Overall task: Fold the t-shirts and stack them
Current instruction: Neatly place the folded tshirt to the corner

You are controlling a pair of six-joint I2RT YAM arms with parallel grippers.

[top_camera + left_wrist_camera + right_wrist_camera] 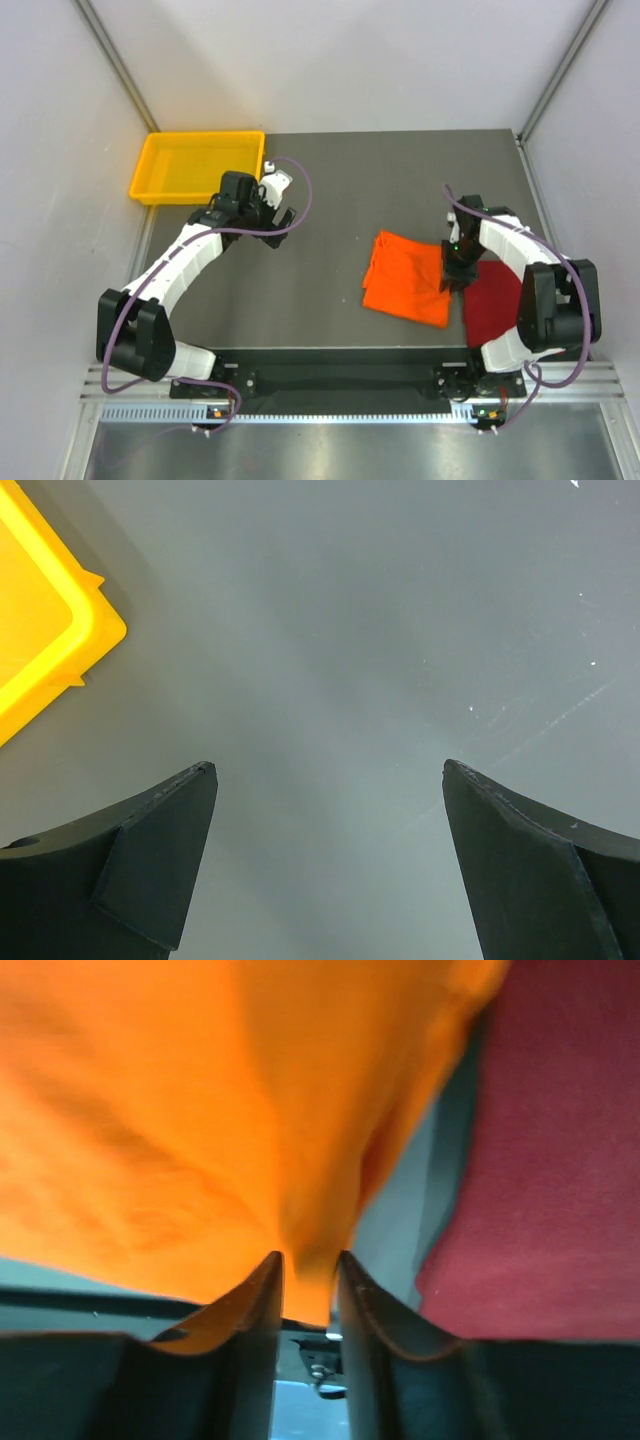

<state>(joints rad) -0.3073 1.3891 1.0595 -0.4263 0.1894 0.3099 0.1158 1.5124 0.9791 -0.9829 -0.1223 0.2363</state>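
A: Far left first. What was there?
B: A yellow tray sat at the far left corner of the worktop. Nothing could be made out inside it.

A: And the left tool?
B: The left tool hung just right of the tray, over bare worktop. In the left wrist view its fingers stood wide apart with nothing between them, and one tray corner showed at the upper left.

A: Where were the shirts?
B: Both lay right of centre. The orange t-shirt lay on the worktop in a rumpled, roughly square patch. The dark red t-shirt lay just beside it on the right, near the right arm's base and partly hidden by that arm.

A: Were they touching?
B: I couldn't tell from the top view. The right wrist view showed a strip of worktop between the orange cloth and the red cloth.

A: And the right tool?
B: The right tool was down at the orange shirt's right edge. Its fingers were slightly apart, just over the orange cloth.
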